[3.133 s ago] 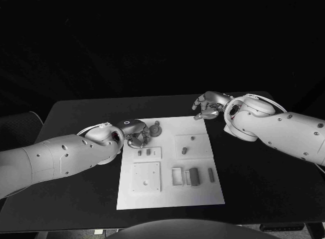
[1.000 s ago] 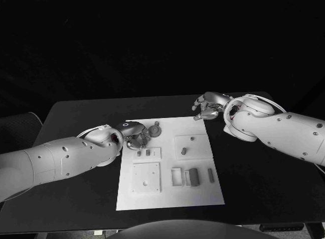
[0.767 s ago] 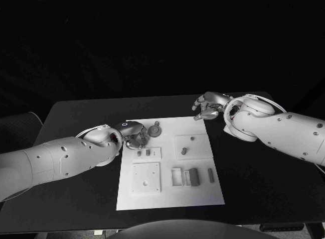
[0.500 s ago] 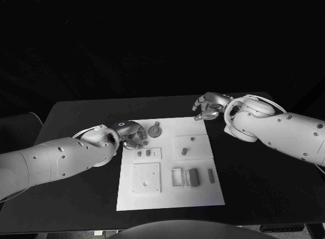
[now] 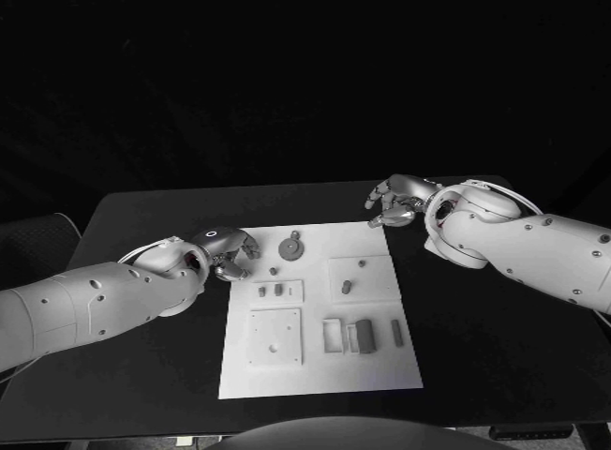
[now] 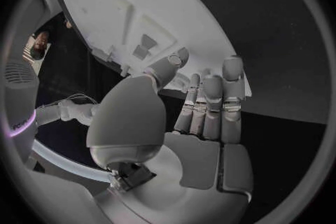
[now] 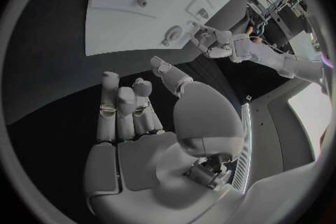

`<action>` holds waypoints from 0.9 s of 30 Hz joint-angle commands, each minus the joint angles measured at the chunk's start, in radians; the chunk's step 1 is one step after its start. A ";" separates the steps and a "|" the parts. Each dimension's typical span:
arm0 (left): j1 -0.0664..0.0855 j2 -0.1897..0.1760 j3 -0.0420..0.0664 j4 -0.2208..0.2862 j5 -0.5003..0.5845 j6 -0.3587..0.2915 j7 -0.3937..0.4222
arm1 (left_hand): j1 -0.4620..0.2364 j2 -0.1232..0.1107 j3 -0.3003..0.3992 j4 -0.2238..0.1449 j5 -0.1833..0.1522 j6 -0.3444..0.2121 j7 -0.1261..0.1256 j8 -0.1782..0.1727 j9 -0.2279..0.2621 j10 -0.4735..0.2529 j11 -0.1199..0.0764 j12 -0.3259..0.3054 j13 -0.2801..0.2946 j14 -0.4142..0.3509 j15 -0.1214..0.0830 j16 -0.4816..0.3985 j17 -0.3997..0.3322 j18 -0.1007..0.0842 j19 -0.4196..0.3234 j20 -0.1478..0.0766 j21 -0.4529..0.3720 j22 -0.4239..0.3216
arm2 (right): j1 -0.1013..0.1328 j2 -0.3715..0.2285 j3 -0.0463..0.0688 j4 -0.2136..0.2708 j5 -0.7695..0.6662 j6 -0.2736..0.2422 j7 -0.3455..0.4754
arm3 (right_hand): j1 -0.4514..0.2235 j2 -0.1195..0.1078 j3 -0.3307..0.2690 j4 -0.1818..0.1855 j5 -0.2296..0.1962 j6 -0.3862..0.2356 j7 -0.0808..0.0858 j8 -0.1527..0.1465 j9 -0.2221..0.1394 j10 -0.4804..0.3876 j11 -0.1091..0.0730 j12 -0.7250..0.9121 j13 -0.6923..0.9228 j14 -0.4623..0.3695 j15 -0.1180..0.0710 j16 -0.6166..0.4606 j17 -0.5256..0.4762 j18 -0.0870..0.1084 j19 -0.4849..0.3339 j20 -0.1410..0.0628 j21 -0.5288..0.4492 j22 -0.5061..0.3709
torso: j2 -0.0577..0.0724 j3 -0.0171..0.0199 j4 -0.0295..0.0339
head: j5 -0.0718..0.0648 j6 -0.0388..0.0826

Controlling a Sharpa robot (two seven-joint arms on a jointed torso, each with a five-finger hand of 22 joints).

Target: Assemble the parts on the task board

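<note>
The white task board (image 5: 320,375) lies mid-table. Near its far edge a round grey part (image 5: 292,248) lies flat, with a small grey part (image 5: 274,271) just in front of it. Two short pegs (image 5: 271,291) stand in a small plate. More grey parts (image 5: 364,333) sit near the board's middle right. My left hand (image 5: 225,253) is at the board's left edge, beside the round part, fingers apart and holding nothing. In the left wrist view my left hand (image 6: 203,117) shows an empty palm. My right hand (image 5: 392,202) is at the board's far right corner, also empty (image 7: 133,123).
The black table (image 5: 522,347) surrounds the board, with wide bare areas to the right and left. A raised square plate (image 5: 275,335) with a hole sits on the board's near left. Another plate (image 5: 350,274) carries two small pegs.
My left hand has drawn back to the left, to the board's edge, uncovering the small grey part in front of the round one. The right hand has barely moved.
</note>
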 commanded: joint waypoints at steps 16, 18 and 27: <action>0.032 -0.103 0.096 0.095 0.603 -0.022 0.075 | -0.042 0.002 0.042 0.027 -0.008 0.029 0.026 0.029 0.011 0.086 -0.006 0.026 0.028 -0.200 0.000 -0.246 -0.109 0.066 -0.214 0.035 -0.197 -0.069 | -0.020 -0.037 -0.038 -0.007 -0.014 -0.062 0.245 | -0.008 -0.017 0.025 0.004 0.001 0.046 0.037 0.017 0.009 -0.057 0.049 -0.510 -0.396 -0.023 0.017 -0.050 -0.057 0.016 -0.031 0.011 -0.033 0.014 | -0.001 0.0008 0.0000 | -0.009 0.033; 0.042 -0.113 0.096 0.106 0.689 0.027 0.086 | -0.053 0.009 0.040 0.025 -0.008 0.026 0.027 0.031 0.012 0.089 0.000 0.026 0.029 -0.244 0.012 -0.316 -0.137 0.049 -0.269 0.048 -0.247 -0.099 | -0.026 -0.037 -0.040 -0.008 -0.036 -0.058 0.252 | -0.002 -0.021 0.028 0.004 0.000 0.044 0.038 0.021 0.010 -0.031 0.057 -0.600 -0.458 -0.023 0.026 -0.048 -0.062 0.016 -0.030 0.011 -0.034 0.015 | 0.000 0.0012 -0.0008 | -0.010 0.038; 0.076 -0.156 0.096 0.190 0.932 0.091 0.139 | -0.064 0.036 0.014 0.002 -0.008 0.011 0.030 0.038 0.018 0.041 0.028 -0.015 0.006 -0.321 0.092 -0.545 -0.204 0.012 -0.385 0.094 -0.387 -0.197 | -0.041 -0.042 -0.077 0.003 -0.217 -0.018 0.239 | 0.023 -0.024 0.023 0.001 0.001 0.061 0.030 0.038 0.014 0.014 0.076 -0.764 -0.563 -0.010 0.043 -0.044 -0.077 0.016 -0.020 0.009 -0.037 0.015 | 0.000 0.0012 0.0003 | -0.013 0.048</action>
